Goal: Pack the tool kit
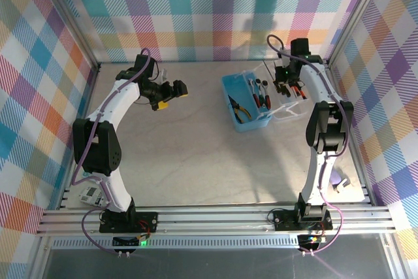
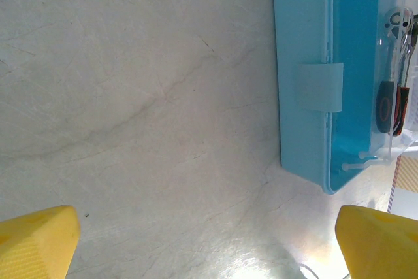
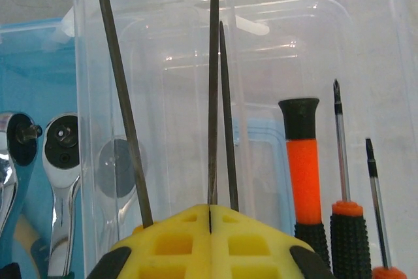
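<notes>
1. Tool kit case (image 1: 228, 96), light blue and translucent, stands open on the worktop (image 1: 196, 155). It sits toward the far right, close to the right arm and well apart from the left one.
2. Just beside the case, on its right, the clear lid (image 1: 287, 112) lies flat and open, so closing is not yet done.
3. Over bare worktop to the left of the case, the left tool (image 1: 174, 97) hovers with its yellow fingers spread wide, holding nothing.
4. Above the lid, the right tool (image 3: 210, 227) has its fingers pressed fully together. Thin metal shafts (image 3: 213, 96) rise from the seam and look pinched there, though I cannot tell for sure that they are gripped.
5. Already inside the case are the red-handled wrenches (image 2: 389, 96) in the far right part and the yellow-handled pliers (image 1: 241, 111) nearer the front.
6. Left to pack, by my judgement, are the orange-and-black screwdrivers (image 3: 302, 161) lying side by side on the lid and the thin shafts at the right tool. After that the lid must go on. Roughly half the job seems done.
7. No brand, label or lettering is legible on the case, the lid or any piece. The pale calculator (image 1: 90, 195) at the near left corner is too small to read.
</notes>
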{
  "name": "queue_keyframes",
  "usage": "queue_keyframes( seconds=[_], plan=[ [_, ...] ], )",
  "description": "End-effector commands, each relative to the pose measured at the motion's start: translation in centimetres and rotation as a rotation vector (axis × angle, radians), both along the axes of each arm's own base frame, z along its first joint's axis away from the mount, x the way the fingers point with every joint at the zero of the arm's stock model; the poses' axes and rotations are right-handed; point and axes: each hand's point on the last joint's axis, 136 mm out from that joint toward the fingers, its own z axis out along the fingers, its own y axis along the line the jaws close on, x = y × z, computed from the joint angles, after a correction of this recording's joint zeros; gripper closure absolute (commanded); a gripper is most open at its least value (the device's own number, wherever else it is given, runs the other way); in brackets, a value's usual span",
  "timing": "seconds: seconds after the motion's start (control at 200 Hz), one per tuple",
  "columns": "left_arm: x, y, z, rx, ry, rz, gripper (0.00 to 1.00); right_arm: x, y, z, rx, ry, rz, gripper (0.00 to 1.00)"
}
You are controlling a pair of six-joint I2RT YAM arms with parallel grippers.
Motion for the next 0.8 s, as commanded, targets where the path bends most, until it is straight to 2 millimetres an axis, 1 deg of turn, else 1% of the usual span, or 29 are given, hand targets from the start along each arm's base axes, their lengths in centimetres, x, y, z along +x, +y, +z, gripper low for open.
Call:
queue_keyframes(
  seconds=[0.0, 0.14, 0.27, 0.365, 0.44, 0.54, 0.675, 0.795],
  plan=[
    [-0.5, -0.6, -0.7, -0.005, 0.022, -0.025, 0.00, -2.6, 0.5, -0.3, 0.007, 0.058, 0.017, 1.00],
    [-0.5, -0.6, -0.7, -0.006, 0.020, -0.024, 0.00, -3.9, 0.6, 0.1, -0.003, 0.062, 0.026, 1.00],
    [-0.5, -0.6, -0.7, -0.008, 0.020, -0.026, 0.00, -3.9, 0.7, 1.0, -0.007, 0.041, 0.027, 1.00],
    [-0.6, -0.7, -0.7, -0.010, 0.020, -0.029, 0.00, -3.0, 0.7, 2.0, -0.008, 0.018, 0.020, 1.00],
    [-0.6, -0.7, -0.7, -0.009, 0.021, -0.028, 0.00, -1.8, 0.8, 3.0, -0.009, -0.011, 0.013, 1.00],
    [-0.7, -0.7, -0.7, -0.008, 0.021, -0.028, 0.00, -0.2, 1.2, 3.7, 0.007, -0.046, 0.009, 0.96],
    [-0.9, -0.6, -0.8, -0.007, 0.024, -0.029, 0.00, 1.4, 1.9, 4.0, 0.044, -0.069, 0.018, 0.93],
    [-1.0, -0.5, -0.7, -0.004, 0.023, -0.028, 0.00, 2.0, 2.7, 3.1, 0.074, -0.045, 0.041, 0.93]
  ],
)
